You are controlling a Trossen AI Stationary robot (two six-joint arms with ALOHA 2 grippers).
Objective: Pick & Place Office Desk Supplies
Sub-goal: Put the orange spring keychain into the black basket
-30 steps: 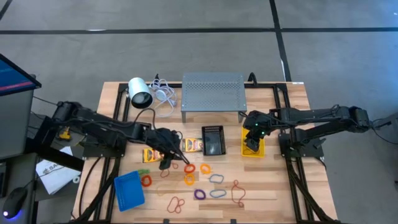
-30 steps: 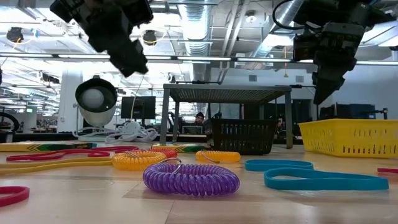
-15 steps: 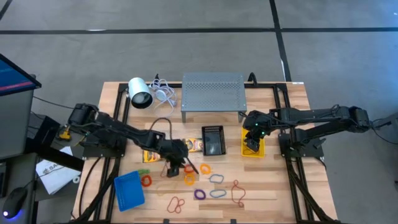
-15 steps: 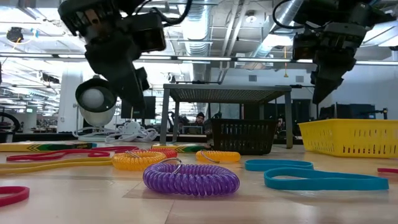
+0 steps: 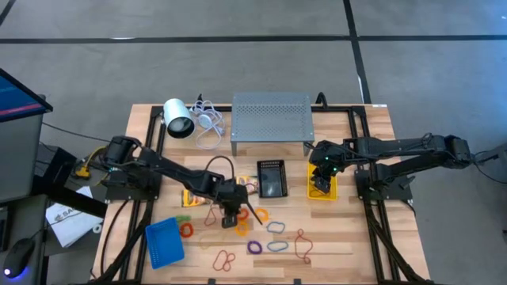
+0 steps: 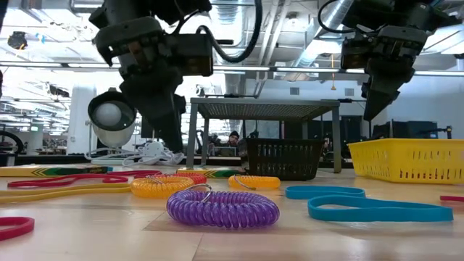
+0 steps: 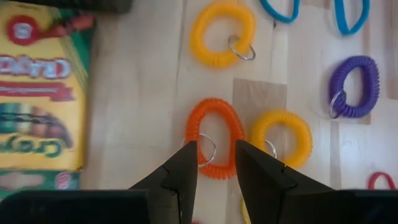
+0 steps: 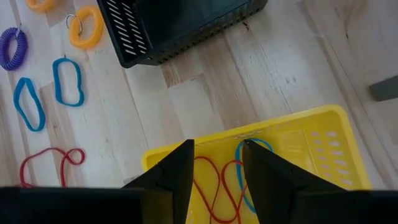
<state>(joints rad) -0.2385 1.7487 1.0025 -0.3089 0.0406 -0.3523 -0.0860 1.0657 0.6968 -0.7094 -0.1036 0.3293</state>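
My left gripper (image 5: pixel 235 214) hangs open just above an orange coil loop (image 7: pixel 214 104) that lies flat on the table; its fingers stand over the loop's near part, clear of the wood in the low view (image 6: pixel 172 145). Two yellow coil loops (image 7: pixel 200 37) (image 7: pixel 281 118), a purple one (image 7: pixel 367 68) and a crayon box (image 7: pixel 37 106) lie around it. My right gripper (image 5: pixel 319 184) hovers open over the yellow bin (image 8: pixel 323 124), which holds red and blue bands. The black bin (image 5: pixel 272 179) and the blue bin (image 5: pixel 165 241) stand on the table.
A grey perforated stand (image 5: pixel 271 117) and a white cylinder with its cable (image 5: pixel 178 119) stand at the far side. A second crayon box (image 5: pixel 249 184) lies beside the black bin. Blue and red bands (image 5: pixel 276 237) are scattered near the front edge.
My left gripper has moved toward the table's right and near edges and sunk toward the coil loops, tipping more steeply downward. Its finger gap looks the same. The right arm has kept still.
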